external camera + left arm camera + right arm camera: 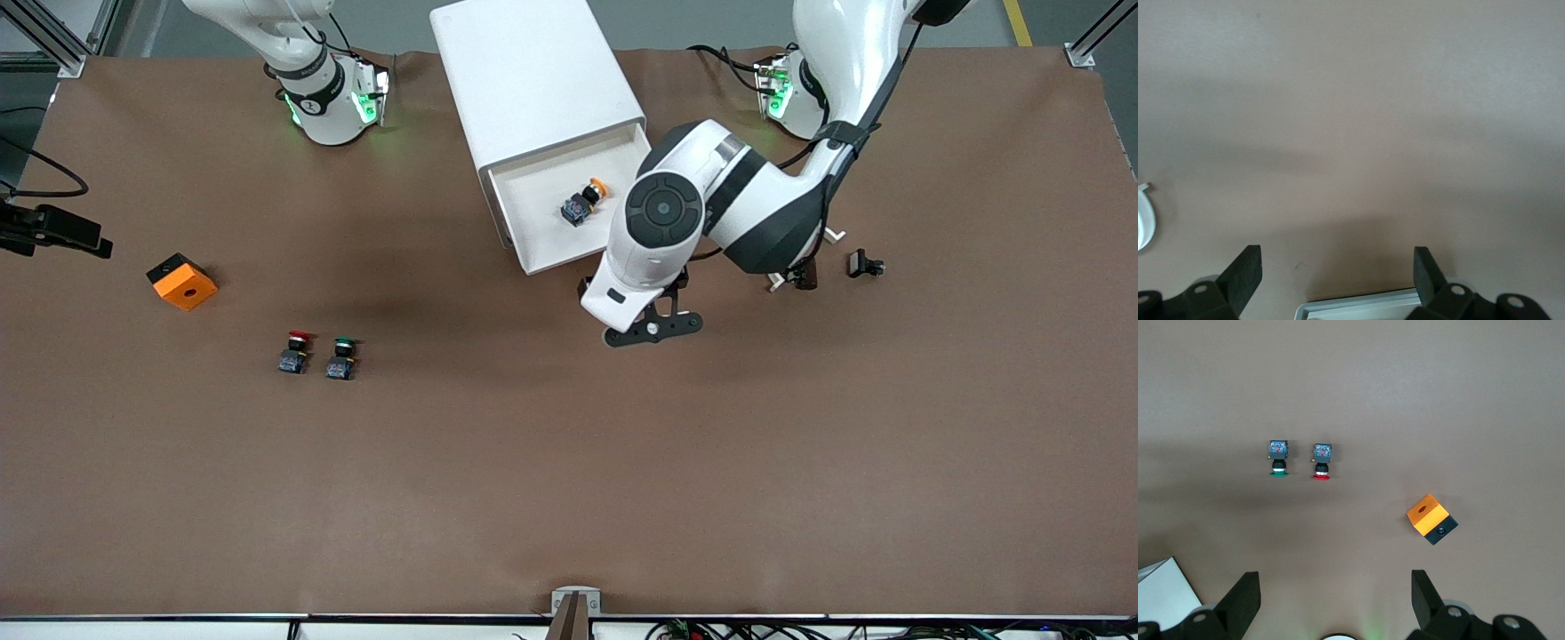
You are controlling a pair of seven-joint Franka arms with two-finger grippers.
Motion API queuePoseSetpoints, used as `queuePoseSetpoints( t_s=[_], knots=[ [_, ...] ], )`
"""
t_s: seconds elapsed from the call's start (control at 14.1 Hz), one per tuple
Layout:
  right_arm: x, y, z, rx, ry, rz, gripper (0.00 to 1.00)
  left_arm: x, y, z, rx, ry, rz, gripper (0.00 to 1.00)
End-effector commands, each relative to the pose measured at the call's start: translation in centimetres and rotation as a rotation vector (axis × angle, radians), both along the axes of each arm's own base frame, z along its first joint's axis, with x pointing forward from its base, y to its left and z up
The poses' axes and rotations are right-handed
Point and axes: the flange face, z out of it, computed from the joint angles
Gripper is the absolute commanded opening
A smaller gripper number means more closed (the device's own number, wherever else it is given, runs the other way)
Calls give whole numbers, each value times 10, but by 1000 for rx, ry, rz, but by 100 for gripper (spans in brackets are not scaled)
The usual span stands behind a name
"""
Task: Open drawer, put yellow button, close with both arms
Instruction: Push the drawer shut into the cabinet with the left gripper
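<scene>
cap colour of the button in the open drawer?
Yellow-orange cap on the yellow button in the drawer; front view shows it best.

The top drawer [542, 213] of the white cabinet [533, 76] stands pulled out toward the front camera, a shallow white tray, and the yellow button [584, 201] lies tipped on its side on the tray floor, its yellow-orange cap pointing toward the cabinet and my left arm's end, its black and blue body nearer the front camera. My left gripper [1338, 273] hangs with its jaws spread wide just past the drawer's front edge, a strip of that pale edge [1358, 305] showing between my fingertips. My right gripper [1335, 600] waits high over the table at my right arm's end, jaws just as wide and holding nothing.
</scene>
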Motion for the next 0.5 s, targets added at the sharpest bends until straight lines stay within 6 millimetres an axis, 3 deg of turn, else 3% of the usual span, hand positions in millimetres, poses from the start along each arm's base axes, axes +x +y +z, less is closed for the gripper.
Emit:
queuePoseSetpoints(
  t_s=[0.0,0.42],
  knots=[
    [-1,-3,16,-7,-22,-13,100,-24,4,-1,13,-47,-23,100],
    [-11,0,30,33,0,-14,100,-49,-4,-8,15,-63,-49,100]
  ],
)
